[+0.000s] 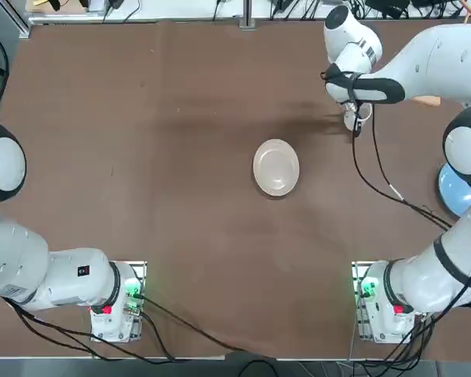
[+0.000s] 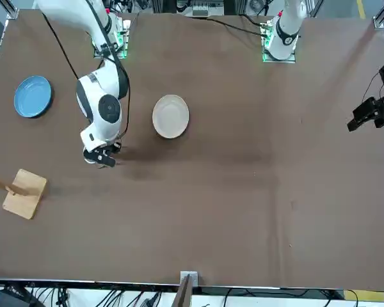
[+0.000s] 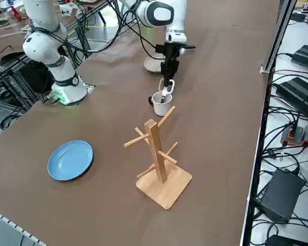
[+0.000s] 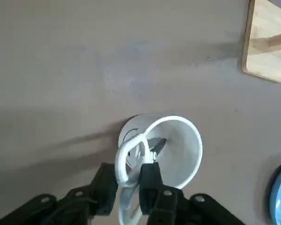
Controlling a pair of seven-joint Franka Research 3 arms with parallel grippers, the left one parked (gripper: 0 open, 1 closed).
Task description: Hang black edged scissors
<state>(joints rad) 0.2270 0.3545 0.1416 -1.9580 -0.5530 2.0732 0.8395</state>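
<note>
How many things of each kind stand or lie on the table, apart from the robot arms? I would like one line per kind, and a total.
Plates: 2, one blue plate and one cream plate
White mug: 1
Black edged scissors, standing in the mug: 1
Wooden rack: 1
Total: 5

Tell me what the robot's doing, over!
Right gripper above the white mug, fingers closing around the black edged scissors standing in it. Scissors not hung yet. Wooden rack stands nearby, nothing between.

Brown table [image 1: 180, 196], with cables and black boxes [image 3: 285, 192] on the floor beside it.
</note>
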